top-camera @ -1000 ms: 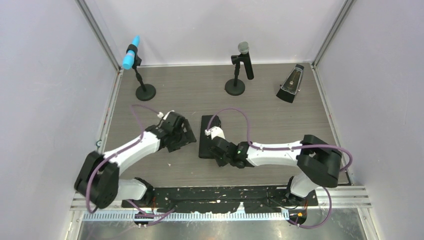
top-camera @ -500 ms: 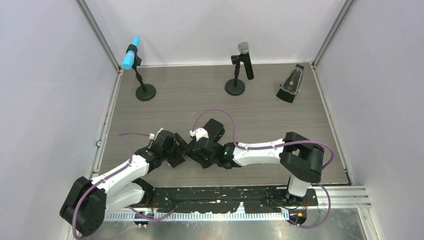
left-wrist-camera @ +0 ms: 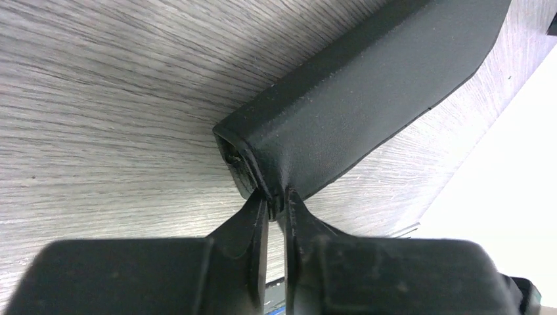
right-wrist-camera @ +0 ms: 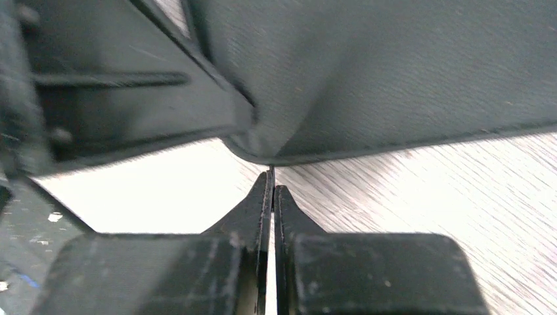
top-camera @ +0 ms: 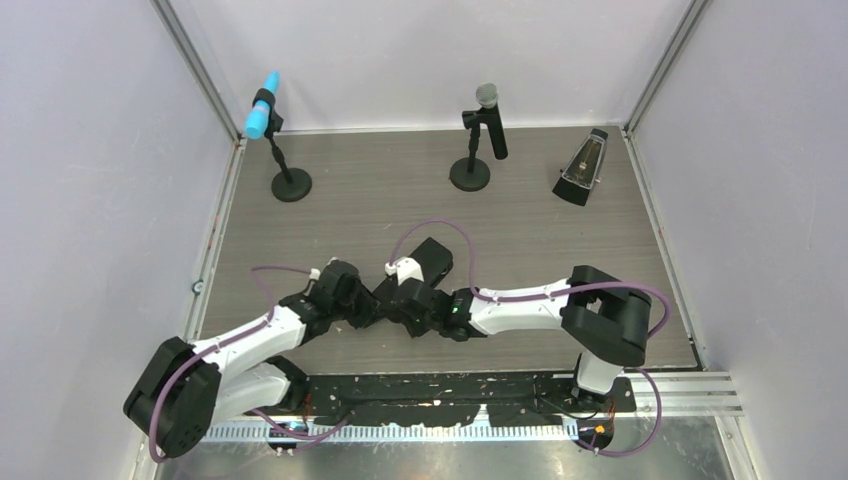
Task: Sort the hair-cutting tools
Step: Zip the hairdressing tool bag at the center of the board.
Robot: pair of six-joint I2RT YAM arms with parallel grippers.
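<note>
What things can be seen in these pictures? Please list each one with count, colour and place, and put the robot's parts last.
wood-grain table: 1, grey-brown, under everything.
rectangular zip case: 1, black, table centre, partly hidden by the grippers.
microphone with blue head: 1, round black base, rear left.
microphone with grey head: 1, round black base, rear centre.
wedge-shaped object, perhaps a metronome: 1, black, rear right.
arms: 2, white and black with purple cables, reaching from the near edge to the case.
left gripper: 1, black, shut on the case's corner.
right gripper: 1, black, shut on the case's edge.
</note>
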